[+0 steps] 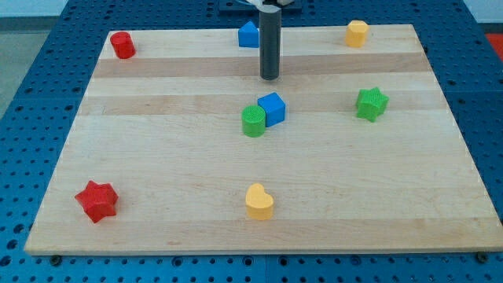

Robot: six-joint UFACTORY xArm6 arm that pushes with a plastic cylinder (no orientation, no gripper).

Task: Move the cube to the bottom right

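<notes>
The blue cube (272,108) sits near the middle of the wooden board (157,165). A green cylinder (253,122) touches its lower left side. My tip (269,77) is the lower end of the dark rod. It stands just above the cube in the view, a short gap away, not touching it.
A second blue block (249,34) sits at the top edge beside the rod. A yellow block (357,33) is at the top right, a red block (122,45) at the top left. A green star (372,104) lies right of the cube. A red star (97,200) and a yellow heart (258,202) lie near the bottom.
</notes>
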